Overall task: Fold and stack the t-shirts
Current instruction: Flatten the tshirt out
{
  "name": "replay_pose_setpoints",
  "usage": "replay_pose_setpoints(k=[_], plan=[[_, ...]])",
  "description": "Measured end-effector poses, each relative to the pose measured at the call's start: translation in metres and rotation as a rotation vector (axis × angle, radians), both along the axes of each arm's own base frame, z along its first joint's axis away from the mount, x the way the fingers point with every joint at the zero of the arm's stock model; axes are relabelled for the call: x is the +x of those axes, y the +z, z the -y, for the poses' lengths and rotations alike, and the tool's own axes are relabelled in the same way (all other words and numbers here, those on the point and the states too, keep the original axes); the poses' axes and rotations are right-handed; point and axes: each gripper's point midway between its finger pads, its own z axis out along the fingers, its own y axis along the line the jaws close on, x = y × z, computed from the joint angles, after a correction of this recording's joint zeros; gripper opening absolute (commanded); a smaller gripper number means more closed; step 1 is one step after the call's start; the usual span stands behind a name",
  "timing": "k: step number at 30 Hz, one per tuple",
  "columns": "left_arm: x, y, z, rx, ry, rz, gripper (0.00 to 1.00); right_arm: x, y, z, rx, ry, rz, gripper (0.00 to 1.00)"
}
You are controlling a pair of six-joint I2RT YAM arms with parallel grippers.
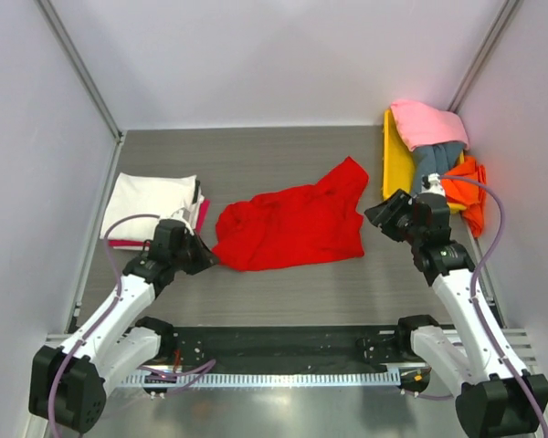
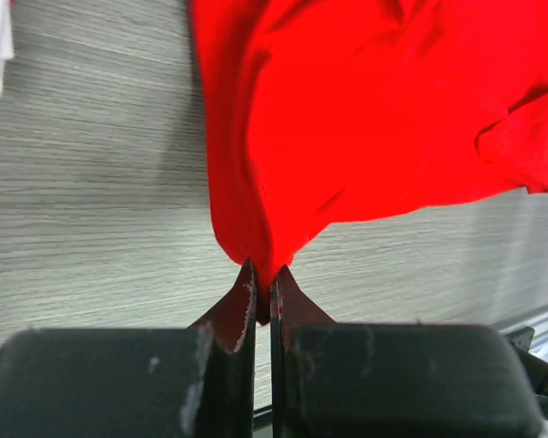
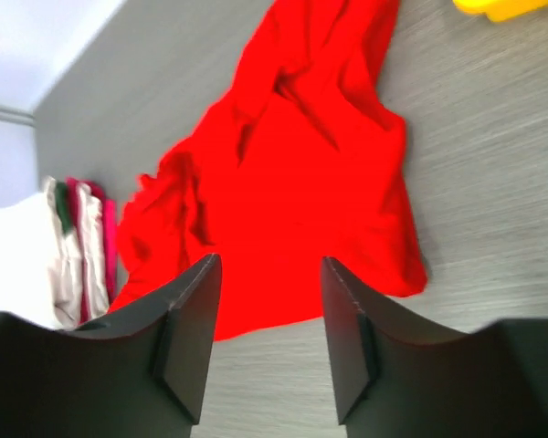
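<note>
- Shirt in play: the red t-shirt (image 1: 292,226) lies crumpled and unfolded in the middle of the bench (image 1: 256,155). Its long axis runs from the near-left corner up to a peak at the far right.
- Grip on the left: the left gripper (image 2: 263,274) is closed tight on the shirt's near-left corner. The left wrist view shows a fold of red cloth pinched between the jaws, with the rest fanning away across the bench.
- Opposite side: the right gripper (image 3: 270,266) stands well open with nothing between its jaws. It sits just beside the shirt's right edge without touching it, and the whole garment lies ahead of it toward the left.
- Relation that matters: the two arms bracket the shirt at opposite ends of its near hem. The left one has hold of its end, and the right one is nearest the free near-right corner. By my reading, the right arm needs to take that corner so the cloth can be drawn flat between them.
- Finished work: the folded stack (image 1: 151,203), cream-white on top with pink showing beneath, rests at the far left, just beyond the left gripper.
- Waiting pile: the yellow tray (image 1: 395,169) at the far right carries a pink shirt (image 1: 427,121), a grey-blue shirt (image 1: 436,160) and an orange shirt (image 1: 468,187), all unfolded.
</note>
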Motion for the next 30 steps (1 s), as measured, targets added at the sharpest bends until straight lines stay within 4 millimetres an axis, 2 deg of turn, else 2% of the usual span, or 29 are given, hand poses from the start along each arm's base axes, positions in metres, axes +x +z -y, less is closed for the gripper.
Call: replay_pose_setpoints(k=[2, 5, 7, 9, 12, 14, 20, 27, 29, 30], plan=[[-0.005, -0.002, 0.001, -0.01, -0.009, 0.0, 0.01, 0.0, -0.013, -0.002, -0.043, 0.04, -0.038, 0.45], [-0.001, 0.011, 0.002, -0.027, -0.009, 0.054, 0.0, 0.001, -0.04, -0.013, -0.124, 0.111, -0.124, 0.46], [0.001, 0.016, 0.001, -0.029, -0.003, 0.075, 0.0, -0.003, -0.059, -0.032, -0.195, 0.186, -0.187, 0.47], [0.002, 0.018, 0.001, -0.027, 0.002, 0.084, 0.0, -0.01, -0.076, -0.059, -0.286, 0.291, -0.236, 0.47], [0.003, 0.019, -0.001, -0.021, 0.008, 0.081, 0.0, -0.014, -0.086, -0.091, -0.389, 0.4, -0.254, 0.47], [0.003, 0.017, -0.001, -0.018, 0.01, 0.075, 0.0, -0.008, -0.092, -0.1, -0.448, 0.418, -0.264, 0.46], [0.002, 0.015, -0.001, -0.023, 0.017, 0.064, 0.0, 0.011, -0.122, -0.109, -0.591, 0.421, -0.329, 0.47], [0.0, 0.013, 0.001, -0.035, 0.014, 0.052, 0.0, 0.01, -0.159, -0.114, -0.697, 0.441, -0.405, 0.49], [0.0, 0.012, 0.002, -0.037, 0.01, 0.046, 0.0, 0.009, -0.165, -0.115, -0.708, 0.446, -0.418, 0.46], [0.0, 0.011, 0.002, -0.036, 0.007, 0.041, 0.0, 0.009, -0.168, -0.115, -0.712, 0.445, -0.422, 0.36]])
